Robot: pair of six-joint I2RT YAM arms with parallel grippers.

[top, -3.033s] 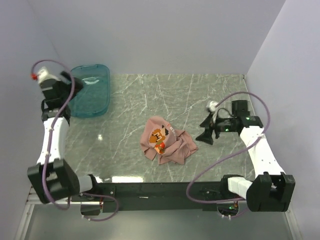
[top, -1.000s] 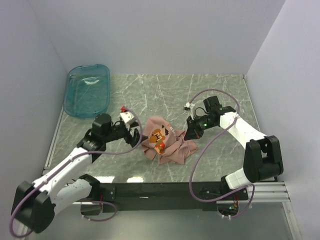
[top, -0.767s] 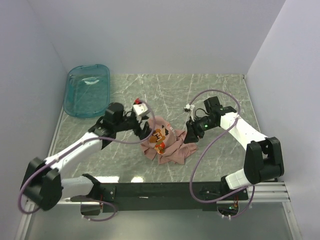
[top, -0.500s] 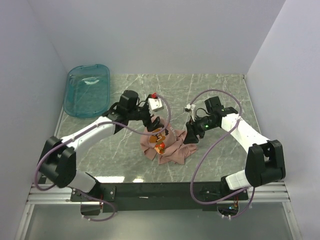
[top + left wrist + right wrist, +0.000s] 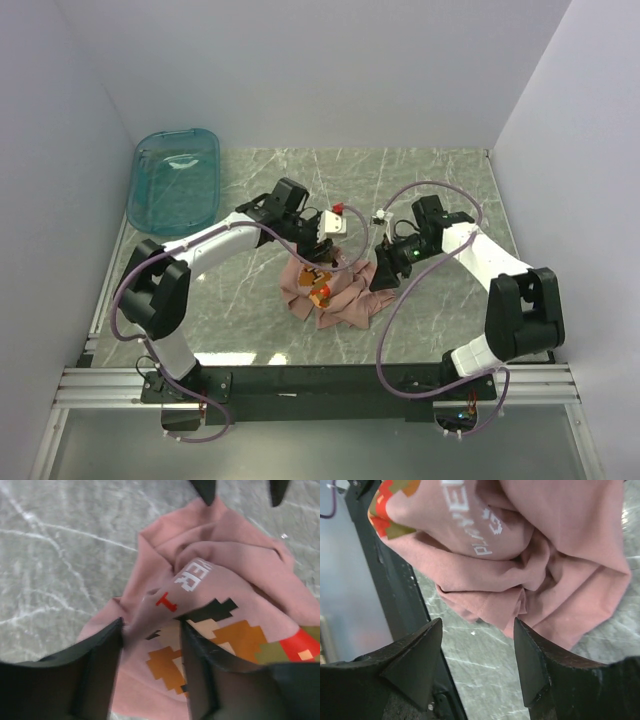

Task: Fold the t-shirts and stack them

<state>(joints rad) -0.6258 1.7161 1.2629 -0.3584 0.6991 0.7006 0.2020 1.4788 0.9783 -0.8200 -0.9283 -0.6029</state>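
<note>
A dusty-pink t-shirt lies crumpled mid-table, its pixel-art print and white text facing up. My left gripper is down on the shirt's far side. In the left wrist view its jaws stand apart with a raised ridge of the t-shirt between them, the cloth touching the left finger. My right gripper sits at the shirt's right edge. In the right wrist view it is open just short of the t-shirt, with its bunched hem and bare marble between the tips.
A translucent teal bin stands at the far left corner of the marble table. A black rail runs along the near edge. Grey walls close in on three sides.
My left arm swung from the bin side across to the shirt and came down on it, its jaws narrowing. My right gripper, wide open earlier, narrowed at the shirt's right edge.
</note>
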